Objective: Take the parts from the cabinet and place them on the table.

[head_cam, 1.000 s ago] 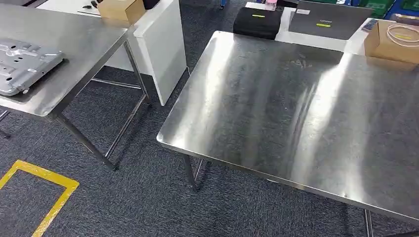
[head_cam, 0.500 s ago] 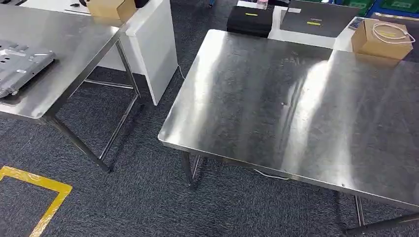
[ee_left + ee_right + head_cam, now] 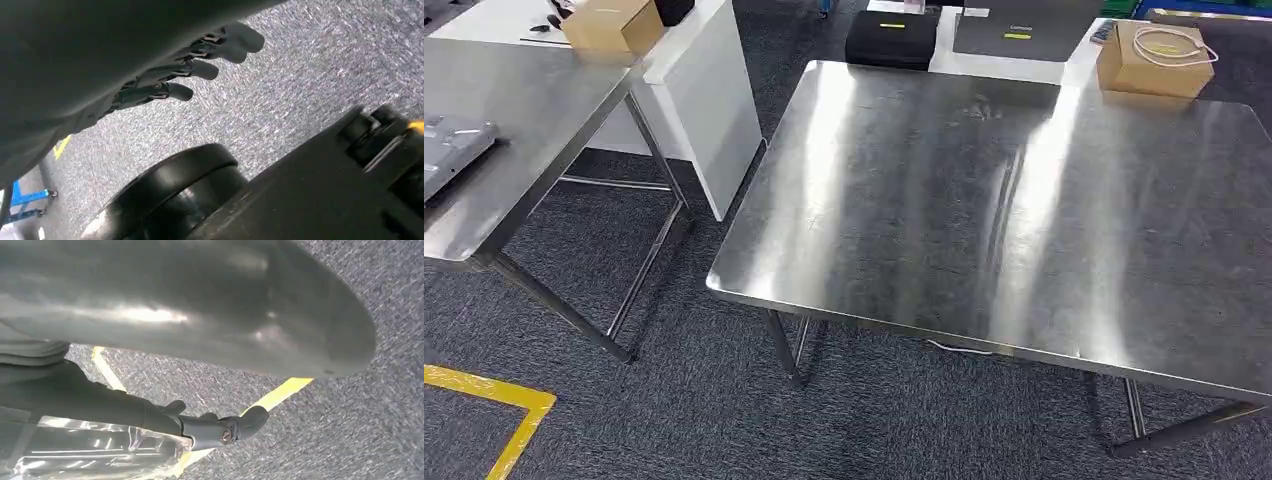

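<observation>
A large bare steel table (image 3: pixel 1024 200) stands ahead of me in the head view. My right hand (image 3: pixel 200 430) hangs over the carpet in the right wrist view and holds nothing, with clear, shiny plastic wrap (image 3: pixel 85 452) beside it; a dark finger lies along the wrap's edge. My left hand (image 3: pixel 200 65) hangs over the grey carpet in the left wrist view, fingers stretched out and apart, with nothing in it.
A second steel table (image 3: pixel 524 110) at the left carries a grey metal plate (image 3: pixel 449 150). Behind it stands a white cabinet (image 3: pixel 714 110) with a cardboard box (image 3: pixel 609 25). Beyond the big table sit a black case (image 3: pixel 892 40) and a box with a cable (image 3: pixel 1154 60). Yellow floor tape (image 3: pixel 494 400) marks the carpet.
The whole head picture has shifted: the camera has turned right and moved nearer, so the left table slides off to the left and the big table sits more centrally.
</observation>
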`<state>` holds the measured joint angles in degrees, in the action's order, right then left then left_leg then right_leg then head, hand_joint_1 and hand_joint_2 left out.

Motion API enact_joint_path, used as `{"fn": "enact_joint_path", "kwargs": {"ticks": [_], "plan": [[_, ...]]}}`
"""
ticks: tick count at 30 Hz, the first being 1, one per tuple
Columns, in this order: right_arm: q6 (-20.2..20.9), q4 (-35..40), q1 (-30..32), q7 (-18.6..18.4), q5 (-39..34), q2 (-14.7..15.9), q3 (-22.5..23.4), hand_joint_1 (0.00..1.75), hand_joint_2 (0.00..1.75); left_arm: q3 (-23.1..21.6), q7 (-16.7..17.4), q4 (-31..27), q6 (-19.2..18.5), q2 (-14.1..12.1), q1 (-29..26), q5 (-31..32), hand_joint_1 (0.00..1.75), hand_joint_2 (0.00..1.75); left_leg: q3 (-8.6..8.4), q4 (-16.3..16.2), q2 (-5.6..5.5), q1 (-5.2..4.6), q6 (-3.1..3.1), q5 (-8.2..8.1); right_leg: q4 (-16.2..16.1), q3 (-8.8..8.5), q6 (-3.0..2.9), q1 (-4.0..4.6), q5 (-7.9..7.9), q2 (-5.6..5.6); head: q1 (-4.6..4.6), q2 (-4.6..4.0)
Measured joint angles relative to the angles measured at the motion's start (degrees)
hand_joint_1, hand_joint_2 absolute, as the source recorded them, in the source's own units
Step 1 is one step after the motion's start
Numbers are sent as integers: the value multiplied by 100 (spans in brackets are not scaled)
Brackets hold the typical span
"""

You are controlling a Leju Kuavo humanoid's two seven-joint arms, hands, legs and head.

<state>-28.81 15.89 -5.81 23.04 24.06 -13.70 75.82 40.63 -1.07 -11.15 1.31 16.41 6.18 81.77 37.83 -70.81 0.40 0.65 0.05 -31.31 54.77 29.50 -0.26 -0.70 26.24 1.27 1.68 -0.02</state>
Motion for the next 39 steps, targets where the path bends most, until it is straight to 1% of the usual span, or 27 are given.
{"fn": "enact_joint_path", "kwargs": {"ticks": [2,3,4,7,8,9,10,12,14,16,17,18,19,20,22,24,26,27,28,29,31,33,34,35,36,38,39], "plan": [[-26,-15,0,-20,-22,-6,0,0,0,9,-90,0,0,0,-3,0,0,0,-529,1081,-64,-8,100,568,3,-16,-1,29,1,89,0,0],[-46,-22,3,-22,-42,-24,0,0,0,11,-121,0,0,0,4,7,0,0,-667,1356,-160,-10,144,519,-9,-16,5,10,-4,109,-15,0],[-79,-22,3,-22,-55,-31,0,0,0,11,-142,0,2,0,5,11,0,0,-654,1336,-159,-60,176,562,-28,1,33,50,-21,118,-18,0],[-125,-37,26,-31,-79,-77,2,0,0,15,-153,0,7,2,-2,24,0,0,-642,1391,-131,-103,274,577,-71,25,96,14,-58,142,4,0],[-133,-37,31,-37,-79,-77,2,0,0,18,-153,0,11,4,-6,24,0,0,-704,1545,-91,-65,332,656,-82,30,132,95,-60,142,7,0],[-142,-37,36,-41,-79,-68,2,0,0,18,-153,0,24,7,-3,24,0,0,-748,1642,-57,-46,342,724,48,117,119,60,17,42,-13,0],[-149,-37,29,-41,-79,-63,2,0,0,18,-160,0,26,9,-4,24,0,0,-733,1679,-36,-33,403,754,367,264,74,60,207,-2,-22,0],[-153,-37,28,-50,-79,-57,2,0,0,18,-164,2,24,11,-22,24,0,0,-692,1678,39,-47,391,760,1408,797,51,8,636,-37,-42,0],[-155,-37,48,-55,-79,-37,2,0,0,20,-164,2,24,11,-47,24,0,0,-673,1674,98,-49,372,771,1888,1025,132,-30,754,-55,-48,0],[-157,-37,66,-57,-83,-20,2,0,0,20,-164,2,24,11,-49,24,0,0,-670,1666,139,-32,340,779,1265,684,306,-96,463,-96,-52,0],[-166,-37,67,-57,-83,-4,2,0,0,20,-164,2,24,13,-49,24,0,0,-669,1644,156,-17,301,771,625,347,396,-133,241,-162,-48,0],[-166,-37,58,-57,-81,-2,2,0,0,20,-164,2,24,13,-49,24,0,0,-656,1581,177,-21,249,746,64,35,459,-183,88,-326,-59,0],[-164,-48,37,-59,-79,-17,2,0,0,20,-164,0,28,4,-49,24,0,0,-613,1497,205,-85,183,692,-3,44,408,-143,72,-447,-79,0],[-166,-52,33,-61,-79,-18,2,0,0,20,-164,2,28,7,-49,24,0,0,-621,1466,221,-73,140,648,-6,31,305,-147,56,-336,-52,0],[-166,-55,39,-59,-79,-18,2,0,0,20,-164,2,28,7,-49,24,0,0,-651,1471,257,-48,116,643,13,61,219,-109,60,-290,-20,0],[-166,-61,44,-61,-79,-26,2,0,0,20,-164,0,28,7,-49,24,0,0,-625,1380,239,21,57,570,8,3,138,-164,16,-219,-22,0],[-170,-61,43,-59,-81,-28,2,0,0,20,-166,2,28,7,-53,24,0,0,-355,722,57,42,4,63,10,27,89,-140,-15,-164,-11,0],[-170,-61,44,-59,-79,-28,2,0,0,20,-166,2,28,7,-56,24,0,0,-123,200,17,45,-12,-192,12,45,73,-117,-25,-127,-13,0],[-173,-63,49,-61,-79,-31,2,0,0,20,-164,2,28,7,-61,24,0,0,71,-221,9,45,-14,-350,14,56,72,-98,-25,-97,-13,0],[-177,-63,62,-61,-79,-28,2,0,0,20,-164,2,28,7,-70,24,0,0,179,-450,2,44,5,-370,15,56,72,-74,-26,-50,-15,0],[-194,-63,66,-103,-68,-28,2,0,0,20,-162,2,44,7,-84,24,0,0,-15,-39,-9,42,76,-35,15,36,72,-42,-25,37,-15,0],[-210,-66,59,-125,-52,-35,2,0,0,20,-160,2,61,7,-84,26,0,0,-565,1088,-156,15,229,530,10,10,73,-13,-26,143,-15,0],[-214,-81,60,-131,-52,-70,2,0,0,20,-160,2,63,-9,-83,26,0,0,-677,1313,-315,2,299,503,9,24,77,-42,-28,156,-39,0],[-236,-81,55,-133,-50,-61,0,0,0,18,-160,2,66,-13,-86,26,0,0,-646,1320,-263,-57,327,547,11,48,103,9,-43,173,-41,0],[-240,-83,61,-140,-41,-61,0,0,0,18,-160,2,70,-4,-81,26,0,0,-644,1324,-244,-82,339,542,11,69,112,-52,-46,183,7,0],[-249,-90,66,-153,-44,-85,0,0,0,20,-158,2,70,-4,-88,26,0,0,-653,1390,-212,-100,376,577,-45,70,176,-29,-84,214,2,0],[-256,-90,63,-157,-44,-74,0,0,0,18,-158,2,68,-2,-88,30,0,0,-733,1583,-150,1,390,681,20,99,180,24,-47,175,-9,0]]}}
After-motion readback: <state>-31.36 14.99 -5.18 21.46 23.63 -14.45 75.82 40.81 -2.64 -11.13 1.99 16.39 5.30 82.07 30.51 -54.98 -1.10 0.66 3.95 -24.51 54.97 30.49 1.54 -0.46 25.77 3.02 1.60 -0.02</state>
